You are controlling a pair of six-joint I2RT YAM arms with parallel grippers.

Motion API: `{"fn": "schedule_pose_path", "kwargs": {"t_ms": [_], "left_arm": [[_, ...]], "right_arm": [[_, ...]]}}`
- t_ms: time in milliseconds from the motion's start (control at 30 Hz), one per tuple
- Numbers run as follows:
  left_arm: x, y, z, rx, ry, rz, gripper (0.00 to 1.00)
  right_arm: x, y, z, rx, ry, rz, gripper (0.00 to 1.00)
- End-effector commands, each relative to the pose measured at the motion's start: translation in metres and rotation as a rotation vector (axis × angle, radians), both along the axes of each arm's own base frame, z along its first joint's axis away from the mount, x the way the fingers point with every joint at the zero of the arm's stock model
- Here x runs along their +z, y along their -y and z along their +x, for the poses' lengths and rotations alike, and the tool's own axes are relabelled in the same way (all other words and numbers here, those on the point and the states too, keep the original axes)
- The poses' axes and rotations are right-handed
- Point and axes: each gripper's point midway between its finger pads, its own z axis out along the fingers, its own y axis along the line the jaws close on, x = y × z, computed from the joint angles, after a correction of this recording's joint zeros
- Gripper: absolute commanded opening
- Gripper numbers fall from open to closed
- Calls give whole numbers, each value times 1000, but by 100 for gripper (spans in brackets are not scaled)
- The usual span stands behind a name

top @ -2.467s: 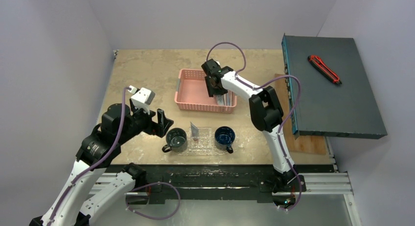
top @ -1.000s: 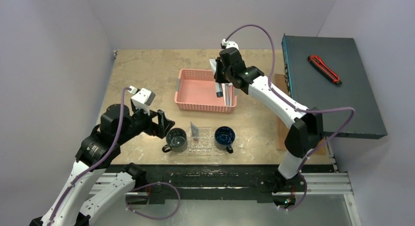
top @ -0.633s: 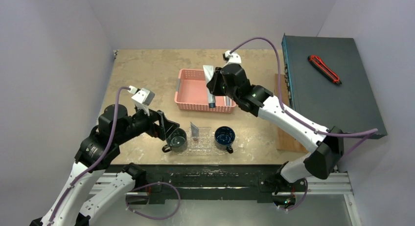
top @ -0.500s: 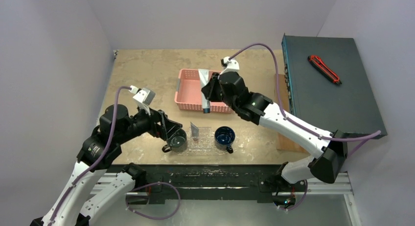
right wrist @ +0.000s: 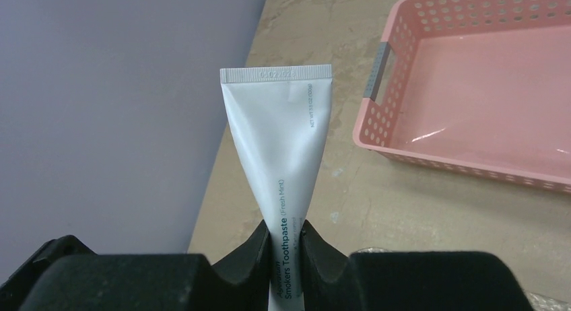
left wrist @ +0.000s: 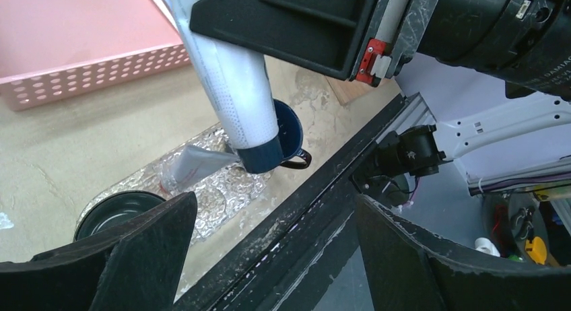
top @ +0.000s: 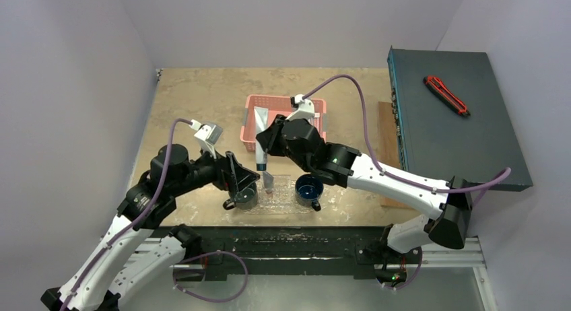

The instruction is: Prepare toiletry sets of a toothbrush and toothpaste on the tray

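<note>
The left tool (top: 237, 179) has its jaws spread wide with nothing between them, high over the surface (top: 195, 102). Well under its fingertips sits the left mug (top: 244, 195), at the left end of the tray (left wrist: 222, 193). A little ahead of this tool, a small tube (left wrist: 198, 164) lies flat and slanted on the tray.

Further right, the right tool (right wrist: 283, 247) has its jaws closed on a white toothpaste tube (right wrist: 283, 143), pinching it across the body. The tube is held about level in this tool with its dark cap (left wrist: 260, 156) pointing to the front, over the middle of the tray and high above the lying tube. The tube's crimped end points to the back, past the tool.

Behind the right tool stands the pink basket (top: 248, 130). Below it and slightly to its right, the right mug (top: 310, 188) stands at the tray's right end. Well off to the right of this tool, a red utility knife (top: 446, 95) lies on a dark slab (top: 464, 143).
</note>
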Motion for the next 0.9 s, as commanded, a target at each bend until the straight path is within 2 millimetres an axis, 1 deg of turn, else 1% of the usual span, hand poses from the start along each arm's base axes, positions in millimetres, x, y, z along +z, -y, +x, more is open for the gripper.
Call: {"fn": "schedule_pose_path", "kwargs": {"t_ms": [0,200,467,700,867], "left_arm": [[4,3,12,60,37,3,86],[-1,10,17,81,30,19,82],[-9,15,26,108,3,14,77],[-10,18,27,106,-12,8,62],[-12,18,25,98,-21,10,45]], "right_arm": [[40,-14,0,-49,35,131,20],[48,-23,-12,-34,37,156,20],[56,-25,-24,-24,51,171,19],[60,-24,-31,-28,60,183,18],[61,-23,-30,-42,65,185,18]]}}
